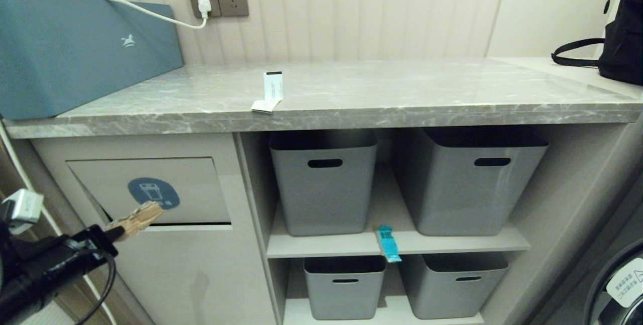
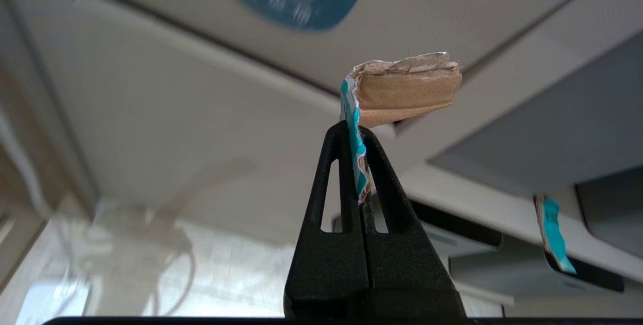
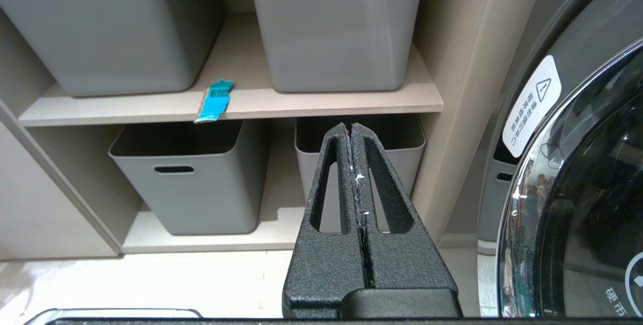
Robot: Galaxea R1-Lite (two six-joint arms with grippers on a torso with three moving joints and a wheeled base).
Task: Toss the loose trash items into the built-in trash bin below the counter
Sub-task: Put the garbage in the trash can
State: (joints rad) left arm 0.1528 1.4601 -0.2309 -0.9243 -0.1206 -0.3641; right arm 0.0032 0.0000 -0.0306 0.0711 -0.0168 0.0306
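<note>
Counter (image 1: 402, 89): polished veined marble. Baskets (image 1: 324, 184): matt grey plastic. Scrap (image 2: 409, 91): rough torn cardboard. Fingers (image 3: 346, 184): textured black plastic.

I see the paper strip (image 1: 272, 93) on the counter (image 1: 402, 94) near its front edge. Below left sits the bin flap (image 1: 150, 192); my left gripper (image 1: 118, 232) holds the cardboard piece (image 1: 138, 218) before it. The wrapper (image 1: 388, 243) lies on the shelf (image 1: 452, 242) between two baskets (image 1: 324, 189).

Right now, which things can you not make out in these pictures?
- Inside of the built-in trash bin: head view, its flap covers it.
- Contents of the grey baskets: head view, their walls hide them.
- Label text on the teal wrapper: right wrist view, too small.
- Cardboard piece in the left gripper: its clamped end is hidden by the fingers.
</note>
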